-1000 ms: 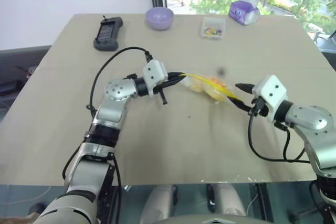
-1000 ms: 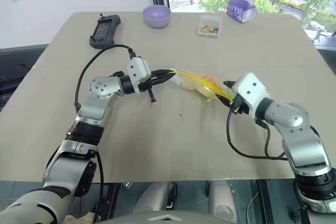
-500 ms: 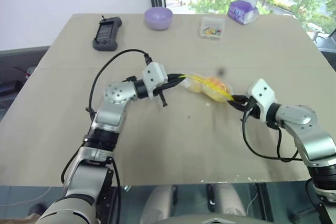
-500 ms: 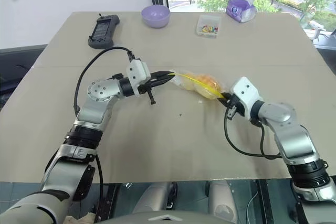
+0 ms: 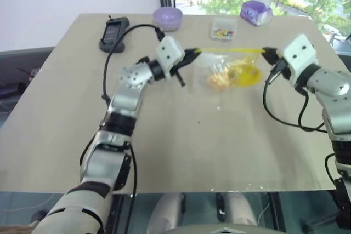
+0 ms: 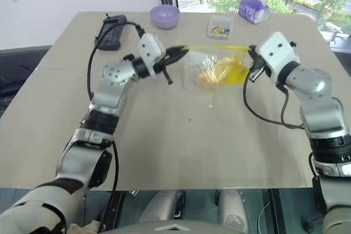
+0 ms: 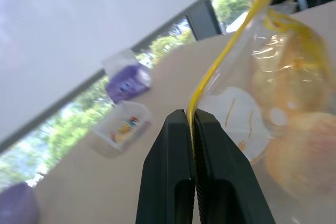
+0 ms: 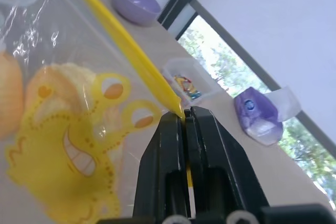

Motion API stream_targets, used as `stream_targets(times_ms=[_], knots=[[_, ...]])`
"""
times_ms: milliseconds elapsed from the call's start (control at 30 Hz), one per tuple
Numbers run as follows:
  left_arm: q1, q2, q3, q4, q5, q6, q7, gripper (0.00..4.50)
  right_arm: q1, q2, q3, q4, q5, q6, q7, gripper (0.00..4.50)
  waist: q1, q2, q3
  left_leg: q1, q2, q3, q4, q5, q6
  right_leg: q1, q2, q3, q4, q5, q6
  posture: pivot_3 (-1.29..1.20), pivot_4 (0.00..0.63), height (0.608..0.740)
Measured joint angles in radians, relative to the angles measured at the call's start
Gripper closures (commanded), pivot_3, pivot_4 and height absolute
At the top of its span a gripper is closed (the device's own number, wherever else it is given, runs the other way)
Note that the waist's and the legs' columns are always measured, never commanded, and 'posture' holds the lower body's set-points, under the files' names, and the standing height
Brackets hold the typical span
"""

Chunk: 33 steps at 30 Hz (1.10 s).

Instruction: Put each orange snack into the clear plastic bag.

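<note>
1. My left pincer [image 5: 191,55] is clamped tight on one end of the yellow seal strip [image 5: 230,50] of the clear plastic bag [image 5: 227,69], upper centre of the left eye frame.
2. My right pincer [image 5: 267,53] is closed on the other end of that strip, at the upper right of the frame.
3. The strip runs almost level between the two pincers, and the bag hangs below it, lifted off the desk [image 5: 219,146].
4. Both orange snacks [image 7: 294,124] sit inside the bag; in the left wrist view they show as two rounded orange shapes, one above the other, behind the crinkled film.
5. A yellow cartoon face print [image 8: 73,145] covers one side of the bag.
6. Along the far edge of the desk, across the top of the left eye frame, stand a black handheld device [image 5: 112,33] at upper left, a purple bowl [image 5: 167,17], a small clear box of colourful candies [image 5: 224,28] and a purple tissue pack [image 5: 255,10] towards the upper right.
7. The candy box lies just beyond the bag; I cannot tell whether the bag's lowest corner touches the desk.
</note>
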Motion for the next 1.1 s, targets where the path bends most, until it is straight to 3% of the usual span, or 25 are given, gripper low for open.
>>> stream_targets(times_ms=[100, 367, 433, 467, 533, 633, 700, 733, 767, 900, 967, 1100], knots=[[0.047, 0.011, -0.012, -0.011, -0.004, -0.039, -0.048, 4.50, 0.078, 0.000, -0.007, -0.049, 0.002, -0.008, -0.002, 4.45, -0.004, 0.000, 0.000, -0.004, 0.000, 0.001, 0.000, 0.000, 0.000, -0.005, 0.000, 0.001, 0.000, 0.000, 0.000, 0.00, 0.150, 0.740], [0.463, 0.150, -0.092, -0.255, -0.026, -0.047, -0.247, 4.50, 0.554, -0.011, 0.039, -0.337, 0.058, 0.048, 0.089, 4.45, 0.003, 0.001, 0.000, -0.009, 0.000, -0.001, 0.004, 0.000, 0.000, -0.010, 0.000, 0.003, 0.006, 0.001, 0.000, 0.00, 0.150, 0.740], [0.497, 0.164, -0.097, -0.295, -0.046, 0.005, -0.281, 3.77, 0.584, 0.006, 0.043, -0.347, 0.066, 0.078, 0.089, 4.50, 0.003, 0.001, 0.000, -0.007, -0.001, 0.000, 0.005, -0.002, 0.005, -0.008, 0.000, 0.004, 0.006, 0.004, 0.000, 0.00, 0.150, 0.740], [0.514, 0.175, -0.095, -0.316, -0.060, 0.041, -0.296, 3.28, 0.604, 0.003, 0.044, -0.348, 0.065, 0.093, 0.090, 4.01, 0.003, 0.001, 0.000, -0.001, 0.000, 0.000, 0.005, -0.002, 0.006, -0.002, 0.001, 0.004, 0.005, 0.004, 0.000, 0.00, 0.150, 0.740], [0.520, 0.186, -0.095, -0.331, -0.073, 0.071, -0.306, 2.52, 0.611, 0.002, 0.044, -0.344, 0.063, 0.098, 0.090, 3.49, 0.003, 0.001, 0.000, 0.008, 0.001, -0.001, 0.005, -0.002, 0.006, 0.008, 0.003, 0.003, 0.003, 0.003, 0.000, 0.00, 0.150, 0.740], [0.521, 0.189, -0.091, -0.354, -0.101, 0.129, -0.324, 1.60, 0.617, -0.002, 0.039, -0.341, 0.064, 0.097, 0.097, 2.50, 0.002, 0.001, 0.000, 0.021, 0.006, -0.001, 0.004, -0.003, 0.006, 0.020, 0.005, 0.002, 0.000, 0.002, 0.003, 0.00, 0.150, 0.740], [0.529, 0.203, -0.072, -0.369, -0.126, 0.166, -0.326, 0.89, 0.638, -0.009, 0.015, -0.341, 0.077, 0.097, 0.103, 1.70, 0.002, 0.001, 0.000, 0.022, 0.007, -0.001, 0.003, -0.003, 0.006, 0.021, 0.006, 0.002, 0.000, 0.002, 0.003, 0.00, 0.150, 0.740], [0.540, 0.216, -0.047, -0.373, -0.146, 0.199, -0.325, 0.83, 0.657, -0.009, -0.015, -0.343, 0.099, 0.102, 0.107, 1.56, 0.001, 0.001, 0.000, 0.022, 0.008, -0.001, 0.002, -0.003, 0.006, 0.021, 0.006, 0.002, 0.000, 0.003, 0.000, 0.00, 0.150, 0.740], [0.547, 0.228, -0.028, -0.373, -0.160, 0.218, -0.323, 0.21, 0.670, -0.009, -0.038, -0.346, 0.110, 0.107, 0.110, 0.94, -0.001, 0.001, 0.000, 0.022, 0.008, -0.001, 0.001, -0.003, 0.006, 0.021, 0.006, 0.002, 0.000, 0.003, 0.000, 0.00, 0.150, 0.740], [0.580, 0.268, 0.042, -0.399, -0.223, 0.316, -0.319, 0.04, 0.729, -0.011, -0.135, -0.382, 0.180, 0.123, 0.130, 0.79, 0.000, 0.001, 0.000, 0.021, 0.008, -0.001, 0.001, -0.003, 0.006, 0.019, 0.006, 0.003, -0.001, 0.003, -0.001, 0.00, 0.150, 0.740], [0.637, 0.367, 0.149, -0.466, -0.313, 0.455, -0.333, 0.04, 0.849, -0.010, -0.320, -0.480, 0.326, 0.154, 0.195, 0.79, 0.004, 0.002, 0.000, 0.020, 0.008, -0.001, -0.001, -0.004, 0.007, 0.020, 0.005, 0.002, -0.004, 0.003, 0.000, 0.00, 0.150, 0.740], [0.680, 0.443, 0.226, -0.534, -0.361, 0.557, -0.342, 0.04, 0.950, -0.021, -0.479, -0.519, 0.423, 0.190, 0.239, 0.79, 0.007, 0.002, 0.000, 0.020, 0.008, 0.000, -0.001, -0.004, 0.008, 0.020, 0.005, 0.002, -0.005, 0.003, 0.000, 0.00, 0.150, 0.740]])
